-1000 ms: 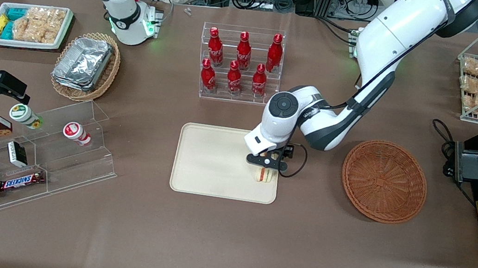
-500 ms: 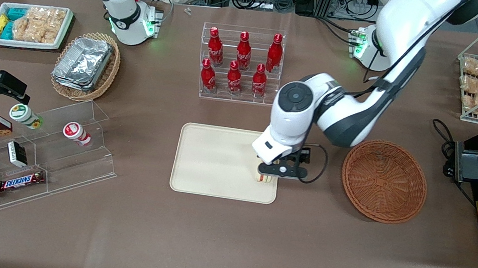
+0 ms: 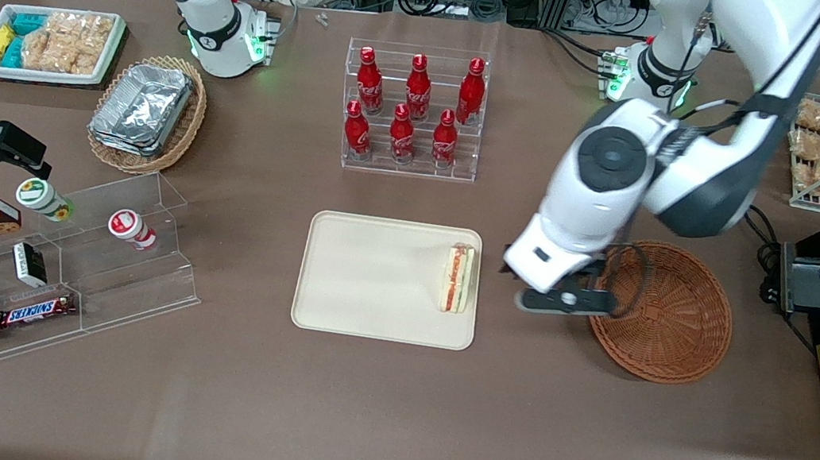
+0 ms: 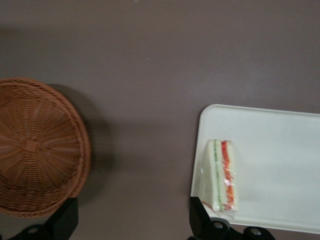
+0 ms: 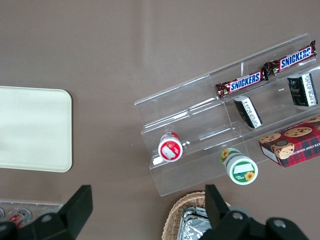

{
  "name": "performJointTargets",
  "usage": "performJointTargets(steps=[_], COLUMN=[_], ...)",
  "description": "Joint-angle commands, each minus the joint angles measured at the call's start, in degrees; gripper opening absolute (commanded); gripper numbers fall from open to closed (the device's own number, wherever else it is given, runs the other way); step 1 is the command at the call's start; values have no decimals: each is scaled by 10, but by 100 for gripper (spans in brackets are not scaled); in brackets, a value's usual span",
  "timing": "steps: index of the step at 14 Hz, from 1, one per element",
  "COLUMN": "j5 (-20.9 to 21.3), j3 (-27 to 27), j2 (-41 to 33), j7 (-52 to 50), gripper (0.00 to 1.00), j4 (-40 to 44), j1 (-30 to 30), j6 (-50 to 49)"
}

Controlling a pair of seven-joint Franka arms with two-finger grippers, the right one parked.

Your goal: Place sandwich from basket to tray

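Brown tabletop: we see the sandwich (image 3: 458,278) lying on the tray (image 3: 371,277), at its edge nearest the basket (image 3: 672,331), now empty. Gripper (image 3: 564,301) hangs w/ fingers spread, holding nothing, between tray & basket. Placement looks done; only retreat left.

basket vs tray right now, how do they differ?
Shape: the basket is a round bowl, while the tray is a flat rectangle with rounded corners.
Material: basket is reddish-brown wicker; tray is smooth cream.
Contents: basket holds nothing; tray holds the sandwich at its edge nearest the basket.
The open gripper hangs between them.
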Motion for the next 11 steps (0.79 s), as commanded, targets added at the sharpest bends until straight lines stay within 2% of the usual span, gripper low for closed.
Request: performJointTargets(steps=[1,4,9,11], j5=[-26,-85,-142,-145], j3=[-3,3,125,155], j2=[-43,-86,-156,-180], j7=[65,174,308,320], gripper=[100,100,100,100], j4=[-7,-8,-20,-26], j1=[49,100,80,69], j6=[-44,-97,-172,-192])
